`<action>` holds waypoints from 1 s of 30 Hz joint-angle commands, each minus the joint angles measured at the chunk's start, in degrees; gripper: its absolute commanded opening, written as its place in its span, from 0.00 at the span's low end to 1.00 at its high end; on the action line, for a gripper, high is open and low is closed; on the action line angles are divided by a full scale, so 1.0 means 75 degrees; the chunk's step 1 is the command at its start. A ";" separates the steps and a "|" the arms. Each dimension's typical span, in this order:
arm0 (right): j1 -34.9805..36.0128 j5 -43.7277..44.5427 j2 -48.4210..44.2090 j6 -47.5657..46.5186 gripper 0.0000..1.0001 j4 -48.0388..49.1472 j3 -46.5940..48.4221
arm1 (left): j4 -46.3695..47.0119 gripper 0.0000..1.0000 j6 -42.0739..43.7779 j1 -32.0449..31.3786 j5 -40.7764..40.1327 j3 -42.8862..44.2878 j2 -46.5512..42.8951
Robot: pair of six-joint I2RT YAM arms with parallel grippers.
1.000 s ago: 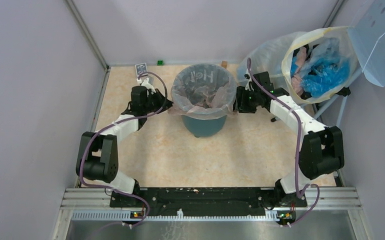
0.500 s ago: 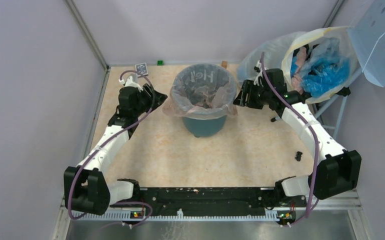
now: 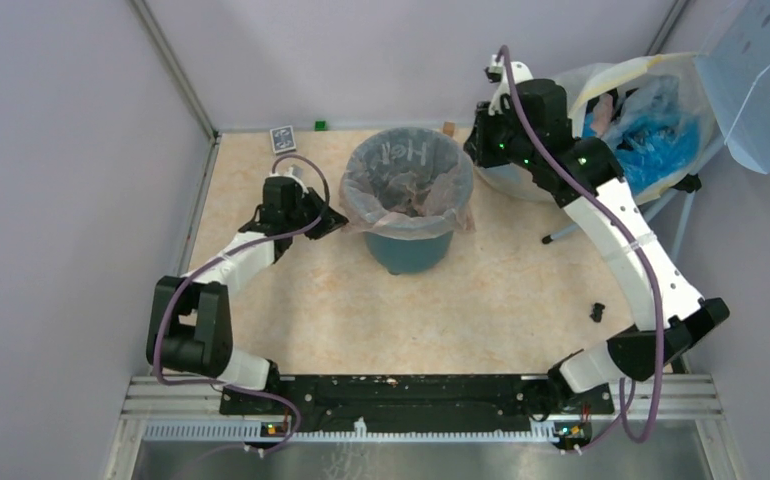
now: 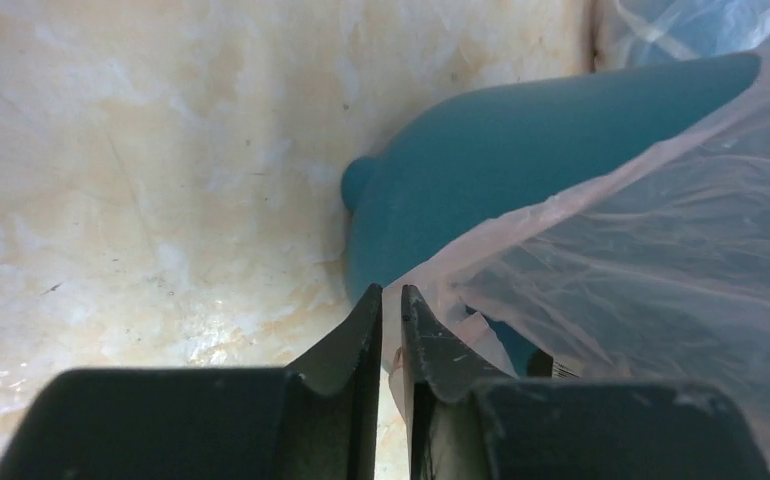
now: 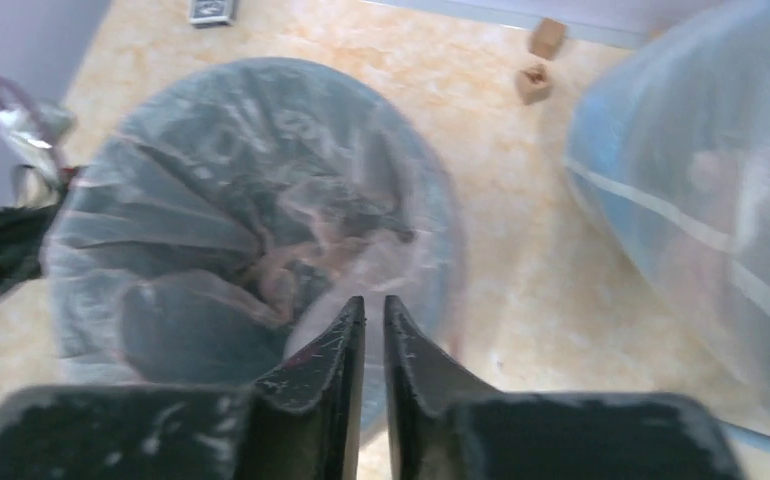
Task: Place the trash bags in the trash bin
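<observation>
The dark teal trash bin stands mid-table, lined with the pale pink trash bag, whose edge hangs over the rim. My left gripper is low at the bin's left side. In the left wrist view its jaws are shut on the hanging edge of the bag, beside the bin's wall. My right gripper is raised above the bin's right rim, shut and empty. The right wrist view looks down into the lined bin.
A large clear sack with a yellow rim holding blue bags leans at the back right, under a pale blue perforated panel. A card, a green block and a brown block lie along the back wall. A small black item lies at the right.
My right gripper left the bag at the bin's right rim and rose up and back. My left gripper swung out to the left, then back low beside the bin.
</observation>
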 commanded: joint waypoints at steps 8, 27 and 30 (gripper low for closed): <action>0.1371 -0.0906 0.2560 -0.0919 0.00 -0.0726 0.1383 | 0.1437 0.04 0.0472 -0.0262 0.0422 0.0045 0.0636; 0.1629 -0.0200 0.4103 -0.1294 0.00 -0.0178 -0.0431 | 0.1371 0.00 0.0866 -0.0319 0.0651 0.0236 0.1266; 0.1633 -0.0275 0.4375 -0.1282 0.00 -0.0213 -0.0441 | 0.1394 0.00 0.0795 -0.0341 0.0733 0.0352 0.1381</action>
